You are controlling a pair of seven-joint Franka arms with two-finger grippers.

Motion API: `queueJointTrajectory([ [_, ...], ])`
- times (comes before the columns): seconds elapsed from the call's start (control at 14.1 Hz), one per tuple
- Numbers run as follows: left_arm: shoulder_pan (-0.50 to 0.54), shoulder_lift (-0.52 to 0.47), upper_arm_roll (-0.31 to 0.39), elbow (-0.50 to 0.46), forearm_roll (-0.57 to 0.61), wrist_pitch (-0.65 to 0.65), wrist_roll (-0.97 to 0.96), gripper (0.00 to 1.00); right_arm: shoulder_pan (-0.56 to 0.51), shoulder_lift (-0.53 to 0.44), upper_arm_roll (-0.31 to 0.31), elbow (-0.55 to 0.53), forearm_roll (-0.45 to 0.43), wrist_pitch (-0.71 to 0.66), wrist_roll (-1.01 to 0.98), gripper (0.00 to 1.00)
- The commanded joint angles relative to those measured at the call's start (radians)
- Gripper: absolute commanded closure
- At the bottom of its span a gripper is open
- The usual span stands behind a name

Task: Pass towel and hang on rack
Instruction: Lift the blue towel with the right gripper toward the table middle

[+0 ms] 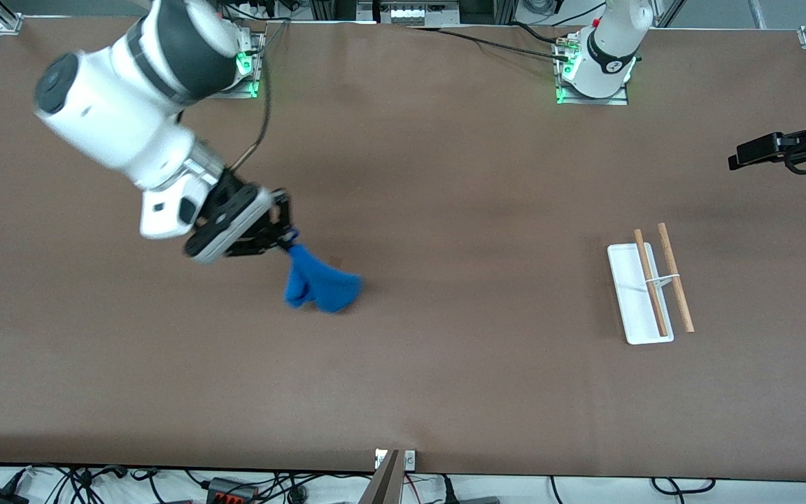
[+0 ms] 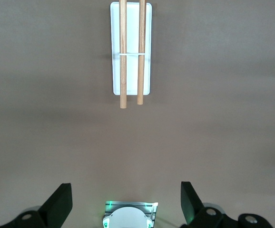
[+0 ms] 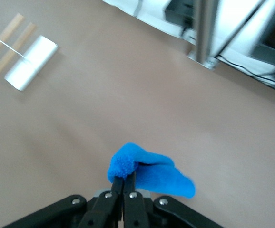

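Note:
The blue towel (image 1: 322, 285) hangs bunched from my right gripper (image 1: 290, 241), which is shut on one corner of it over the table toward the right arm's end. The right wrist view shows the fingers pinched on the towel (image 3: 147, 171) at the right gripper (image 3: 126, 178). I cannot tell whether the towel's lower end touches the table. The rack (image 1: 648, 287), a white base with two wooden rods, stands toward the left arm's end. My left gripper (image 1: 735, 159) waits open and empty in the air near that end, looking down past its tips (image 2: 126, 194) at the rack (image 2: 123, 71).
Both arm bases (image 1: 595, 77) stand along the table's edge farthest from the front camera. Cables and a metal post (image 1: 389, 476) lie just off the table's near edge. The rack (image 3: 25, 59) shows small in the right wrist view.

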Motion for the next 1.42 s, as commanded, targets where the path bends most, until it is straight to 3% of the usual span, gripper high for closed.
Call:
queueJointTrajectory([
  [0.0,0.029,0.026,-0.001,0.016,-0.004,-0.010,0.024,0.00,0.083,0.081,-0.016,0.125,0.013,-0.001,0.147,1.00],
  [0.21,0.029,0.054,-0.005,0.025,-0.015,-0.011,0.027,0.00,0.162,0.170,-0.016,0.237,0.015,0.025,0.273,1.00],
  [0.43,0.016,0.107,-0.010,0.029,-0.082,0.007,0.253,0.00,0.260,0.218,-0.015,0.250,0.017,0.213,0.438,1.00],
  [0.57,0.032,0.170,-0.005,0.066,-0.200,0.012,0.329,0.00,0.340,0.248,-0.015,0.253,0.015,0.331,0.534,1.00],
  [0.78,0.043,0.215,-0.013,0.069,-0.279,0.013,0.451,0.00,0.394,0.267,-0.015,0.259,0.015,0.405,0.624,1.00],
  [1.21,-0.004,0.309,-0.021,0.062,-0.354,0.136,1.026,0.00,0.407,0.278,-0.015,0.259,0.015,0.458,0.637,1.00],
  [1.35,0.003,0.356,-0.021,0.056,-0.456,0.139,1.230,0.00,0.417,0.276,-0.015,0.258,0.015,0.458,0.635,1.00],
])
